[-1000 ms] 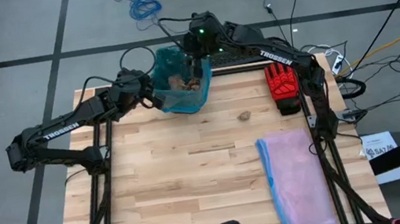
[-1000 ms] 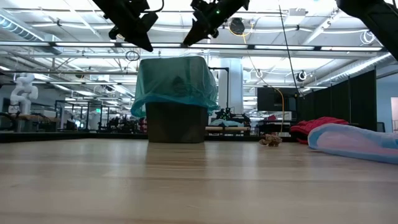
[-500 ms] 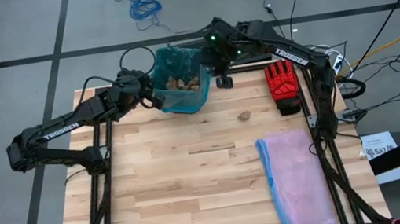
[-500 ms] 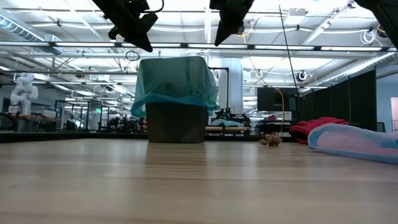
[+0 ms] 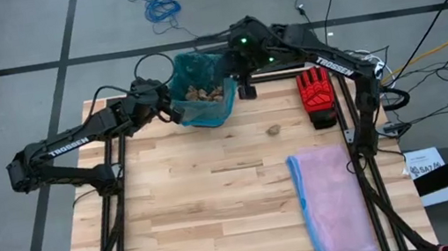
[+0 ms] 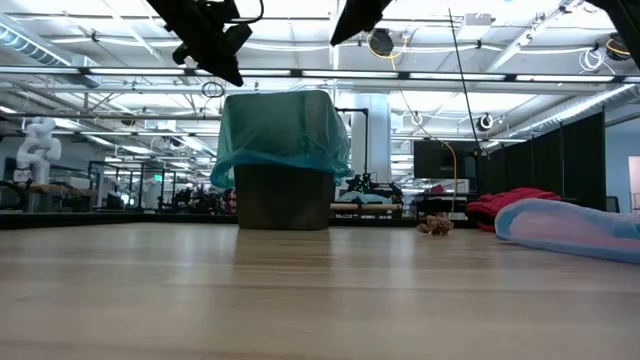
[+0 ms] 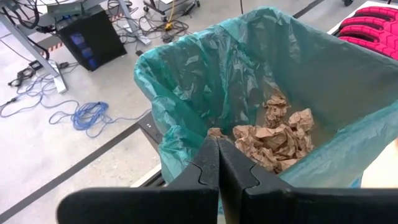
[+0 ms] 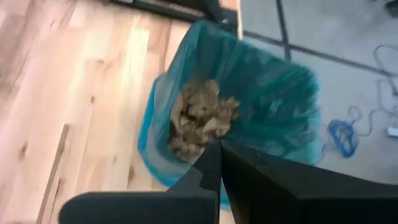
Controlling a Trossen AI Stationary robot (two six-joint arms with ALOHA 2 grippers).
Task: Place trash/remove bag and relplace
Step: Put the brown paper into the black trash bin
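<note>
So my right gripper (image 5: 247, 92) hangs at the bin's rim with its 2 fingers pressed together on nothing, over the right edge of the opening, which leaves the brown paper wads (image 8: 200, 118) lying below and ahead of it at the bottom of the teal-green bag (image 5: 201, 93). I judge that fits a drop just finished: nothing sits between the fingertips, and the wads lie heaped inside. My left gripper (image 5: 170, 111) waits at the opposite side of the bin, also closed and empty, its tips just over the bag's folded edge (image 7: 180, 134), placed where it could pinch that plastic when the bag has to come out. The bag is draped over the bin's rim so it stays open while trash goes in. 1 more brown wad (image 5: 274, 130) lies on the table (image 5: 218, 206) nearer the front than my right gripper, so I reckon the collecting is not done. Beyond it, further to my right, lie the red glove (image 5: 316, 94) and the pink bag (image 5: 335, 202), the latter probably the replacement.
</note>
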